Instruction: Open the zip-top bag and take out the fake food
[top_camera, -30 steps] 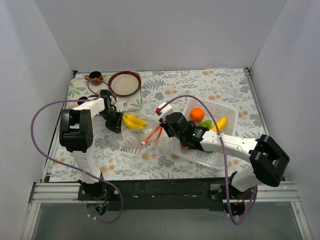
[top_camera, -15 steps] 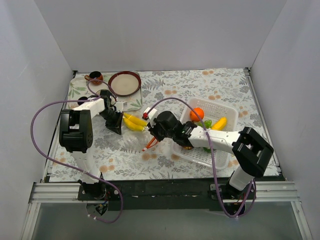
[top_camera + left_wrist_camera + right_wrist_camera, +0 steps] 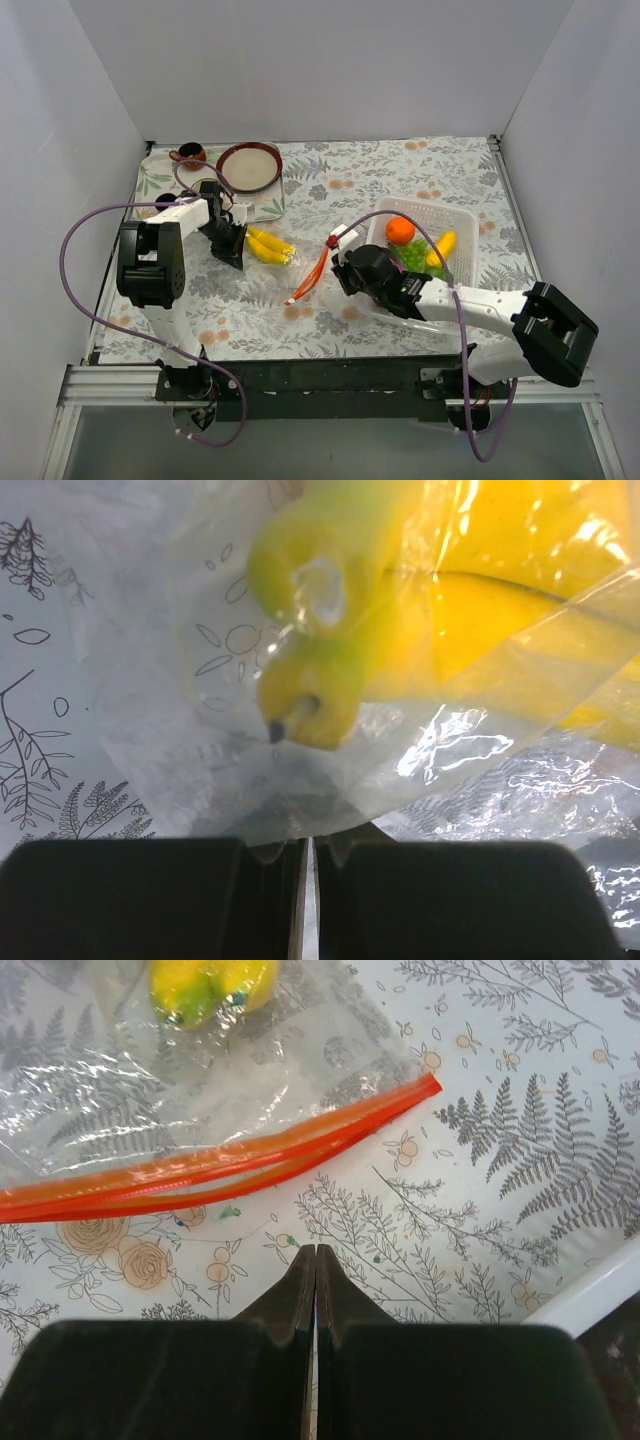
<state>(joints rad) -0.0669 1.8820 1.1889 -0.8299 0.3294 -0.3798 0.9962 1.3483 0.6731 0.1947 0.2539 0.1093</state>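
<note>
Arms of a two-armed robot reach over a leaf-printed tablecloth. The zip-top bag [image 3: 290,262] lies near the table's middle, a little toward the left edge. Its orange-red zip strip [image 3: 312,276] points toward the near edge. Two yellow bananas [image 3: 268,244], part of the fake food, sit inside at the closed end. An orange [image 3: 400,230], green pieces [image 3: 410,252] and another banana [image 3: 443,246] rest in a white basket [image 3: 452,217] near the right edge.

The left gripper [image 3: 305,845] is clamped on the bag's bottom edge, with film caught between its fingers. The right gripper [image 3: 316,1255] has its fingers pressed together on nothing. It sits just short of the strip without touching it.

The bag looks light, limp and slippery, likely to crumple or slide rather than resist. The strip is its stiffest part and probably the surest place to pinch. The bananas look rigid, glossy and light, so they may slip out once the closed end is lifted.

Only the overhead view shows both arms. Only the right wrist view shows the strip's two tracks parted along most of their length, meeting at one end. Only the left wrist view shows the pinched film and the banana stems pressing against it.
</note>
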